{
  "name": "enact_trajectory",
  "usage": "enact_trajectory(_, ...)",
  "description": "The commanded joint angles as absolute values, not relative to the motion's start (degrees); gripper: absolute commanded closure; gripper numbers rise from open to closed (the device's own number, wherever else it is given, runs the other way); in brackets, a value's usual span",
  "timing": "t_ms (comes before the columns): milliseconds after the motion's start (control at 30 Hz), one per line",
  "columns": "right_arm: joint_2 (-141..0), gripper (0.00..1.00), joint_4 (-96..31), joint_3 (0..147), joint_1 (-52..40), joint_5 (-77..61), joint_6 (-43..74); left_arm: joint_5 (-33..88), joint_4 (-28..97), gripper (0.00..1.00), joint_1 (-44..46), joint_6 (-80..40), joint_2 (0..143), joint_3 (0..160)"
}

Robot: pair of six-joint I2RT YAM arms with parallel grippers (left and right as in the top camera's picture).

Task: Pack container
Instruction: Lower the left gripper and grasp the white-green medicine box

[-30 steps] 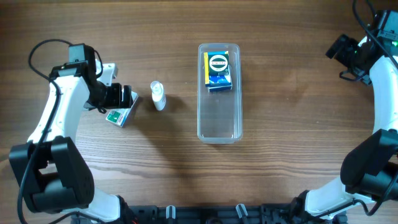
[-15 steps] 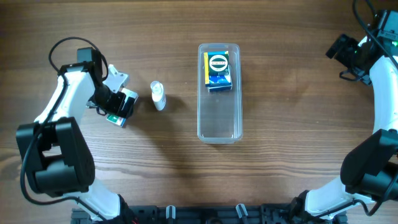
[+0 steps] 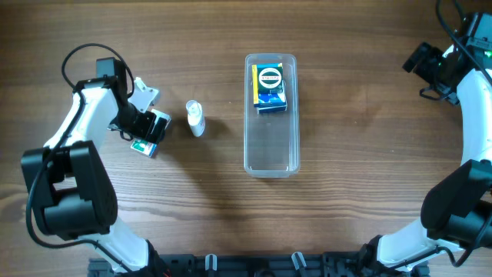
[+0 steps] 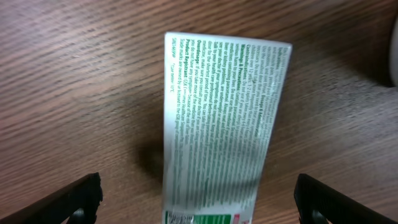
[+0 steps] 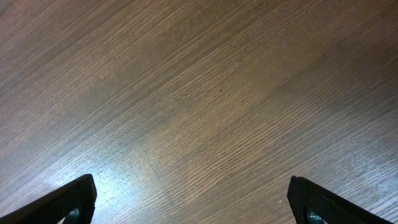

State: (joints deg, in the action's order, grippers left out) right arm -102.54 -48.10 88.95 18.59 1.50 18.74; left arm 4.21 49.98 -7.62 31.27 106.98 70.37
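Observation:
The container [image 3: 270,150] is a long clear tub at the table's middle, with a blue and yellow box [image 3: 270,86] lying in its far end. A white box with green print [image 3: 143,145] lies on the table at the left. My left gripper [image 3: 151,127] is open right above it. In the left wrist view the box [image 4: 217,118] lies between the spread fingers [image 4: 199,205], and no finger touches it. My right gripper [image 3: 430,68] is open and empty at the far right, over bare wood [image 5: 199,208].
A small white bottle [image 3: 195,118] stands upright between the white box and the container. The left arm's cable loops at the far left.
The left arm has swung its wrist round and come down over the white box. The box, bottle, container and right arm have not moved.

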Motion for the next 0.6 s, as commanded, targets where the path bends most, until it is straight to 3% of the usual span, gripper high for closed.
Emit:
enact_trajectory(0, -102.7, 0.0, -48.0, 88.6, 18.6, 1.2, 18.2, 5.1, 49.2, 0.0, -7.6, 31.6, 108.7, 71.3)
enact_trajectory(567, -102.7, 0.0, -48.0, 88.6, 18.6, 1.2, 18.2, 4.2, 46.4, 0.0, -7.6, 28.1, 108.9, 68.2)
